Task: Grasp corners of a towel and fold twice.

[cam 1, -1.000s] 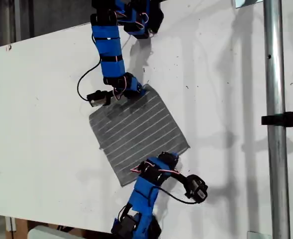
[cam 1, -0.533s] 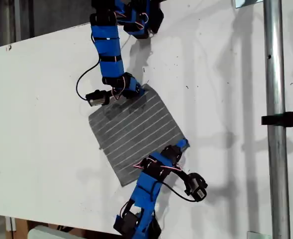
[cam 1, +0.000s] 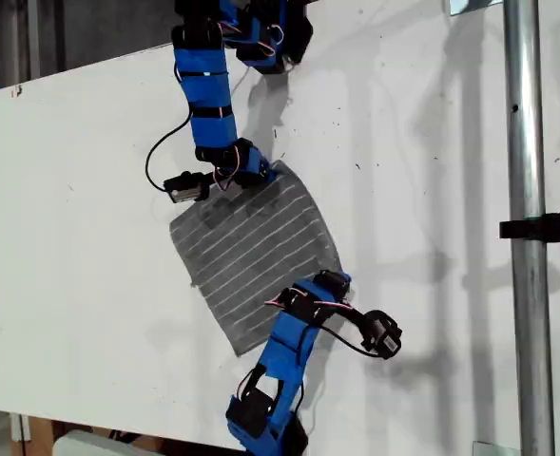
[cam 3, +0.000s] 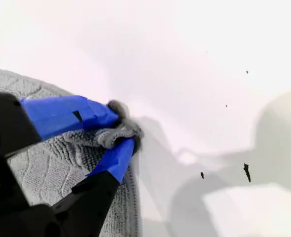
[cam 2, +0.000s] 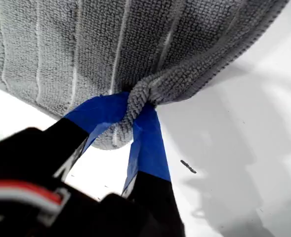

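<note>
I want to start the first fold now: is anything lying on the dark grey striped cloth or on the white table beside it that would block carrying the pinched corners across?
Nothing visible does. My first gripper and my second gripper each pinch a corner of the dark grey striped towel, whose top is bare.

The exterior view looks almost straight down from high above the worktop (cam 1: 89, 190). It stands far enough off to take in both arms and the whole towel (cam 1: 251, 242) between them.

The first wrist view rides just behind my first end effector (cam 2: 135, 111). It looks along the blue jaws from very close, so the clamped towel corner and striped cloth beyond the tips fill most of the picture.

The second wrist view sits equally close behind my second end effector (cam 3: 118, 131). It faces past the pinched corner onto bare white worktop.

Each wrist view shares one gripped towel corner with the exterior view. The two wrist views do not overlap.
</note>
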Available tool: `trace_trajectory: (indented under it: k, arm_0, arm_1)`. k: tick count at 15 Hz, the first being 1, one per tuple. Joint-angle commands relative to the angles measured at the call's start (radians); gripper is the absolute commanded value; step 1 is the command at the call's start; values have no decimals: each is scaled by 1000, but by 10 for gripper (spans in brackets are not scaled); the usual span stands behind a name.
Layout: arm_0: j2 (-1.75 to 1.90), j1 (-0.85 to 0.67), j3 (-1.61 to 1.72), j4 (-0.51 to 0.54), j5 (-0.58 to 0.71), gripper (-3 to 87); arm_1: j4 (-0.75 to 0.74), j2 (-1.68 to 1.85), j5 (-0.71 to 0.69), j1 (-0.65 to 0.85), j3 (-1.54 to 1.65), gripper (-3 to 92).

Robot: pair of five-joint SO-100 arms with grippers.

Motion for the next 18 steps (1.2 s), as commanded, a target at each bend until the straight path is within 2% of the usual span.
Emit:
trace_trajectory:
  k: [1, 3, 5, 7, 9, 10, 12, 14, 16, 18]
  arm_0:
    - [5, -34, -25, 2, -20, -15]
    - [15, -25, -28, 51, -84, -28]
    - [61, -3, -29, 98, -91, -29]
    - [135, 40, -18, 147, -78, -29]
    - [198, 100, -15, 255, -147, -29]
    - [250, 133, 25, 273, -196, -29]
    - [321, 207, 32, 272, -213, -29]
    - [379, 253, 20, 268, -252, -29]
    - [474, 219, 66, 273, -265, -29]
    - [588, 104, 192, 273, -189, -29]
  arm_1:
    - [3, 40, -6, -3, -74, -3]
    - [2, 41, -2, -15, -75, -3]
    - [8, 49, 21, -54, -80, -3]
    - [-2, 61, 84, -133, -84, -3]
    - [-2, 61, 166, -241, -121, -3]
    - [-3, 43, 201, -298, -156, -3]
    - [20, -18, 278, -420, -284, -3]
    - [94, -77, 316, -491, -454, -3]
    - [115, -29, 296, -449, -495, -3]
    - [140, 23, 195, -316, -489, -3]
